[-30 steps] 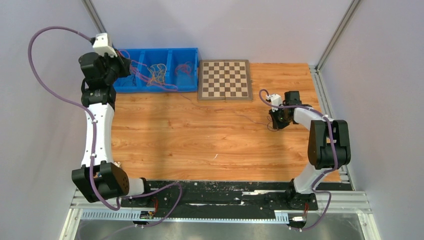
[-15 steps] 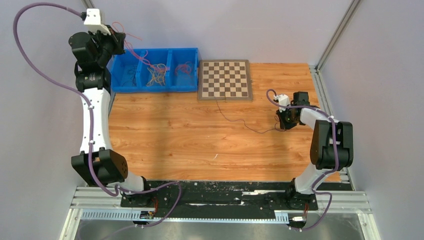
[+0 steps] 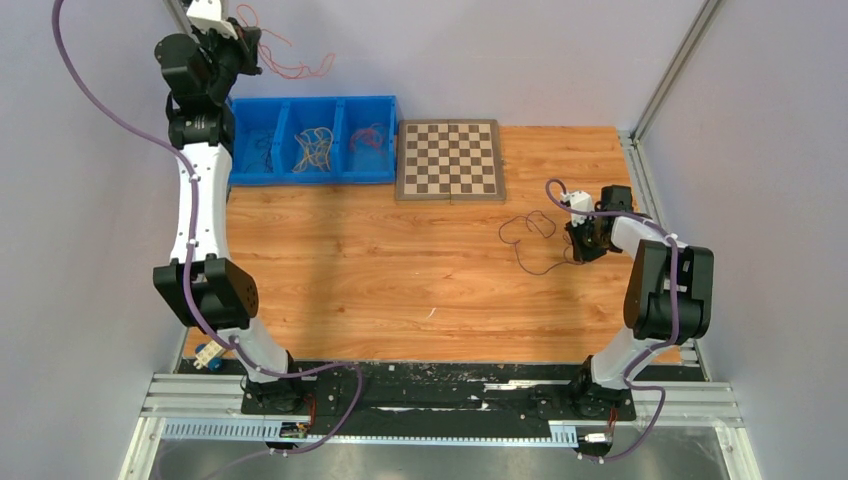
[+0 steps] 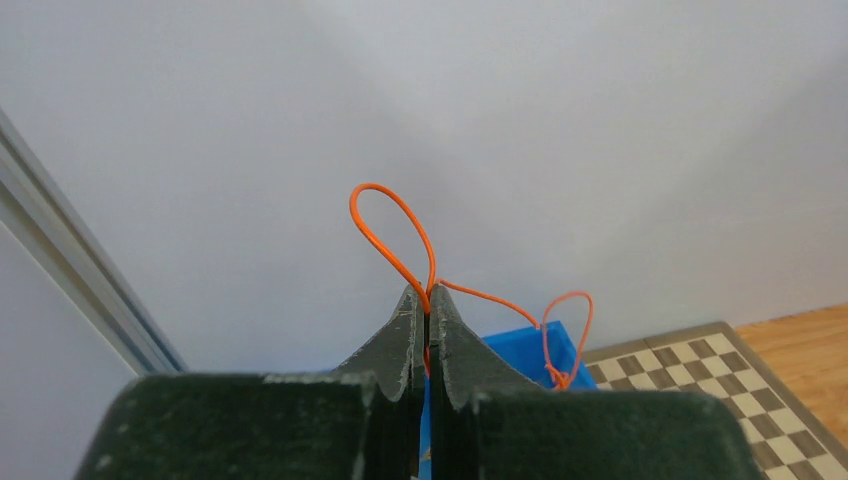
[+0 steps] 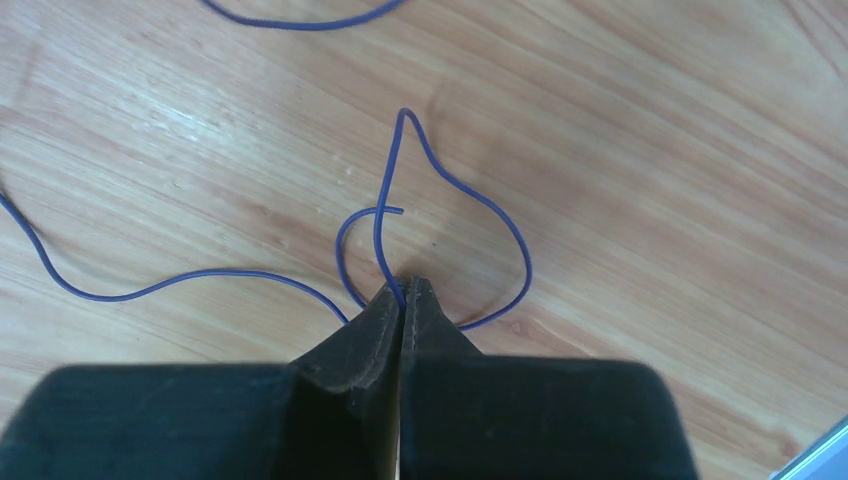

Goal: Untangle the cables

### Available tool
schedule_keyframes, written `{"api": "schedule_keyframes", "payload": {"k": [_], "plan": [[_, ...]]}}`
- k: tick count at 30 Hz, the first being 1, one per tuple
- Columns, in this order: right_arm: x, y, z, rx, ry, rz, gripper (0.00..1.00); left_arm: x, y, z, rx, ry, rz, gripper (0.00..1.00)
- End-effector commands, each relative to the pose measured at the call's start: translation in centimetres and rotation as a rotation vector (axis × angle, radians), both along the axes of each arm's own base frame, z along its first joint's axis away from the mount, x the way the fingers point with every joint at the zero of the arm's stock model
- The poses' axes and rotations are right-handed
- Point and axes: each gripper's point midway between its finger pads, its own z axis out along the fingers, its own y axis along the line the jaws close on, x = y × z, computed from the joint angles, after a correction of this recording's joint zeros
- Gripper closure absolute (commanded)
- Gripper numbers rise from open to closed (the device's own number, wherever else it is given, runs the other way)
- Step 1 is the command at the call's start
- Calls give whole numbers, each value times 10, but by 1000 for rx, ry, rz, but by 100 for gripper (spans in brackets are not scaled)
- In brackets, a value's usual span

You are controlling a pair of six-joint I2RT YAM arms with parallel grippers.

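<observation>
My left gripper is raised high at the back left, above the blue bin, and is shut on a thin orange cable. That orange cable loops up from the pinched fingertips and trails off to the right. My right gripper sits low over the table at the right, shut on a dark purple cable. The purple cable curls in loose loops on the wood in front of the jaws. More tangled cables lie in the bin.
A blue three-compartment bin stands at the back left, with yellow, red and dark wire bundles inside. A chessboard lies beside it at the back centre. Grey walls close in on the left, back and right.
My left arm has swung up and back, lifting the orange cable out of the bin into the air. The purple cable, stretched towards the bin before, now lies curled near my right gripper.
</observation>
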Motion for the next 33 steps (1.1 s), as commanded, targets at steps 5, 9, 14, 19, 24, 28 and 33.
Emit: {"api": "schedule_keyframes", "payload": {"k": [5,9,14,19,24,28,33], "plan": [[-20,4,-4,77,137,-61,100,22,-38,2,52,-70,-68,100],[-17,17,9,152,143,-87,100,44,-45,-27,117,-85,22,100],[-15,32,29,220,136,-81,100,78,-42,-69,211,-61,174,99],[-15,49,48,291,134,-47,100,108,-55,-114,187,5,134,96],[-16,54,53,306,134,-24,100,121,-79,-144,158,76,10,76],[-12,59,60,332,122,-10,100,117,-92,-137,151,98,-66,37],[-4,79,84,431,60,58,100,89,-106,-105,147,73,-157,24]]}}
